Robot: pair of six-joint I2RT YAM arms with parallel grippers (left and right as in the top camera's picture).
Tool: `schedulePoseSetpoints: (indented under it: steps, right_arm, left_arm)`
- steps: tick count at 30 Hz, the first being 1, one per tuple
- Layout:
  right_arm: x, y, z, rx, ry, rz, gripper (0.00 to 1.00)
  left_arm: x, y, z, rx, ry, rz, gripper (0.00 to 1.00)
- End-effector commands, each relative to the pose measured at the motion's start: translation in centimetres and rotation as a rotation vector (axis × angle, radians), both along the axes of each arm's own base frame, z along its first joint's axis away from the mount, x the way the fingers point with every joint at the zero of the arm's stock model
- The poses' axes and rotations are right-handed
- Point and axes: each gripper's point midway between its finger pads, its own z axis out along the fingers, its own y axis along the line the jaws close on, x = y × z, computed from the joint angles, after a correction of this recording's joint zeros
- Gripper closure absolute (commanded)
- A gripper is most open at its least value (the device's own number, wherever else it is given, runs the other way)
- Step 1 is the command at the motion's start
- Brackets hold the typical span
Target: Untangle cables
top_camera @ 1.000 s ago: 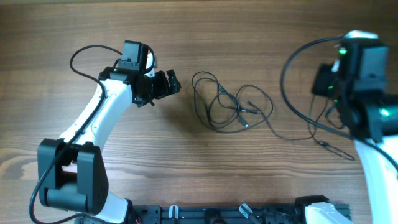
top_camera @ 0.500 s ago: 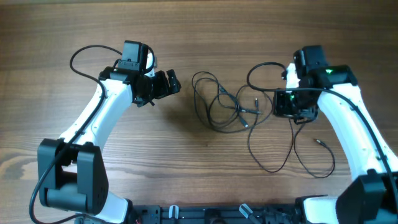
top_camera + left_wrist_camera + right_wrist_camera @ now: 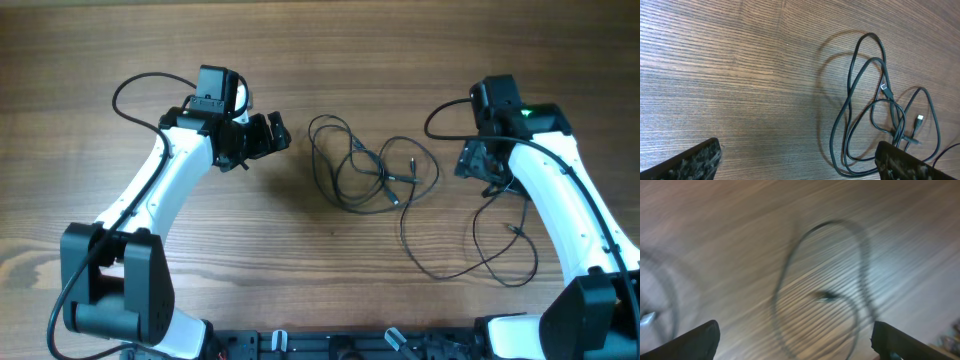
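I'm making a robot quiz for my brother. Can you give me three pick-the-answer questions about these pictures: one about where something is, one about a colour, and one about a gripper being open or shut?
1. Where are the tangled cables?
A) on the table, between the left gripper and the right gripper
B) inside a box
C) hanging off the edge

2. What colour are the cables?
A) red
B) black
C) yellow

3. How is the left gripper?
A) shut on a cable
B) shut on nothing
C) open, holding nothing

Answers:
1 A: the overhead view shows them lying between the two grippers.
2 B: every cord looks black.
3 C: its jaws stand wide apart with only bare table between them.
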Motion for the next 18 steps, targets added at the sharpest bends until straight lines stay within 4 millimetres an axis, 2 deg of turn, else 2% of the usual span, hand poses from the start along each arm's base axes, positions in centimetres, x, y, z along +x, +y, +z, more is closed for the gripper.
schedulePoseSetpoints:
  steps: [1,3,4,5,7,11,15,18]
  right_arm:
    - [1.5,-3.0,0.9,-0.140,-0.086,-0.072,0.00]
    - [2.4,0.5,-0.3,0.061,-0.029,0.132,0.00]
    - [1.9,2.5,-0.9,0.184,-0.011,0.145,0.00]
    - [1.3,3.7,-1.2,0.257,0.011,0.141,0.00]
    - [-0.3,2.8,-1.1,0.221,0.045,0.027,0.00]
    - [-2.5,-2.5,0.8,-0.096,-0.012,-0.285,0.00]
    - [-3.5,-1.8,0.4,-0.060,0.008,-0.353,0.00]
    - [-5.0,-0.6,-1.4,0.008,0.066,-0.383,0.00]
  left_arm:
    - [0.0,0.2,-0.5,0.010,0.012,0.011,0.00]
    - [0.0,0.2,-0.5,0.009,0.012,0.011,0.00]
    - [0.0,0.2,-0.5,0.009,0.012,0.011,0.00]
    - [0.0,0.2,-0.5,0.009,0.012,0.011,0.00]
    - [0.0,0.2,-0.5,0.010,0.012,0.011,0.00]
    - [0.0,0.2,-0.5,0.010,0.011,0.010,0.00]
    - [0.0,0.2,-0.5,0.010,0.012,0.011,0.00]
    - [0.0,0.2,-0.5,0.010,0.012,0.011,0.00]
